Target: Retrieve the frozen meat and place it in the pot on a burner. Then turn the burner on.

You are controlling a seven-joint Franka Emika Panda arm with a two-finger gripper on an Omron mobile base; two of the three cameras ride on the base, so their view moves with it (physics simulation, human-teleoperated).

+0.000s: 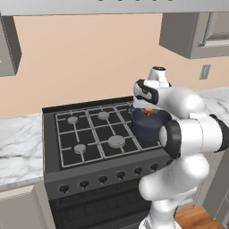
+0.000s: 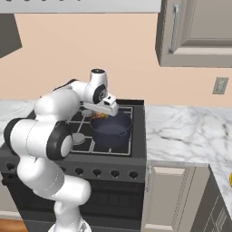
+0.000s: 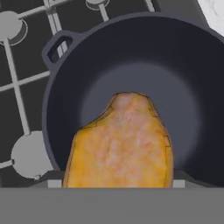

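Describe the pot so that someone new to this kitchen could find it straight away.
Start at the black stove between the marble counters. On its right-hand side, under the robot's hand, stands the pot: round, dark navy-grey, straight-sided, with a loop handle. It is the only vessel on the grates, and the orange-brown frozen meat hangs right over its opening.

Below my gripper point(image 2: 100, 115) is a black gas stove point(image 1: 51, 134) with grey grates and round burner caps point(image 1: 116, 141), set between two stretches of white marbled counter point(image 2: 181, 129). The pot point(image 3: 131, 57), dark navy with a loop handle, sits directly on the grate straight beneath my hand, on the stove's right side. The other burners lie off to my left, uncovered. A row of dark knobs point(image 1: 103, 179) runs along the stove's front, nearer to me.
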